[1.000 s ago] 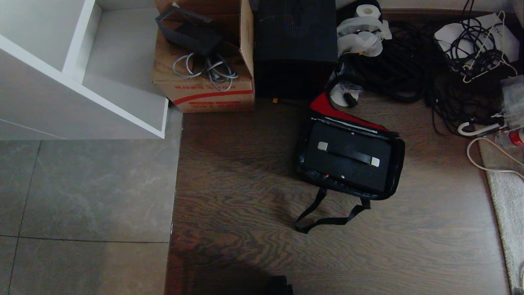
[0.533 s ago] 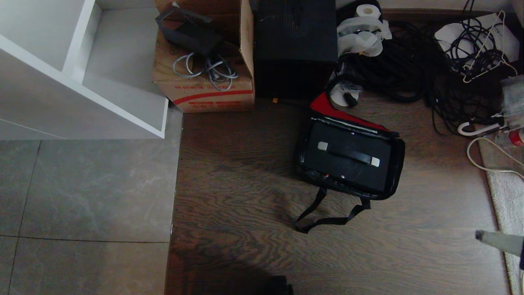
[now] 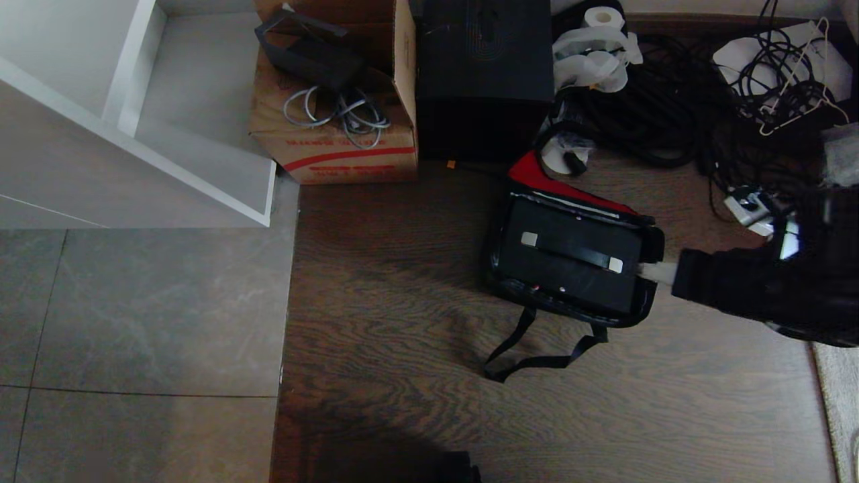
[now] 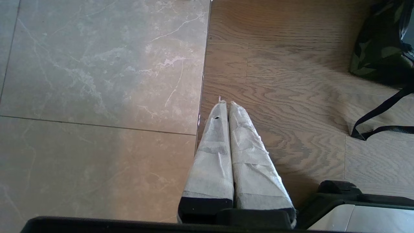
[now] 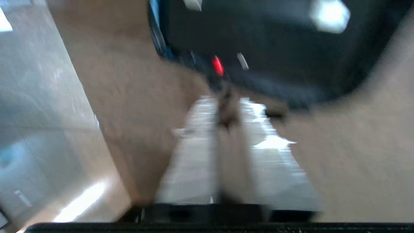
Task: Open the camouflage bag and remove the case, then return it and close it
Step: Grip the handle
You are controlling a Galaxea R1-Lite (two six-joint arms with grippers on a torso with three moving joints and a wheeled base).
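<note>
Dark wood-grain floor takes up most of what we see from the head camera, meeting grey stone tile on the robot's left. We note a white shelf unit at the far left, with a brown cardboard carton beside it and a tall plain black box next to that. A tangle of black cables lies at the far right.

We find the camouflage bag standing open on the wood floor, its red inner lid panel folded away from us toward the black box. The case sits inside the bag, top handle facing up. The black shoulder strap trails on the floor nearer to us.

We see the right gripper reaching in from the right, its pale tip at the bag's right rim; its wrist view is motion-blurred, though a narrow gap shows between the fingers, so we record them as slightly apart.

We log the left gripper hanging over the tile-wood seam, its wrapped fingers pressed together, empty.
</note>
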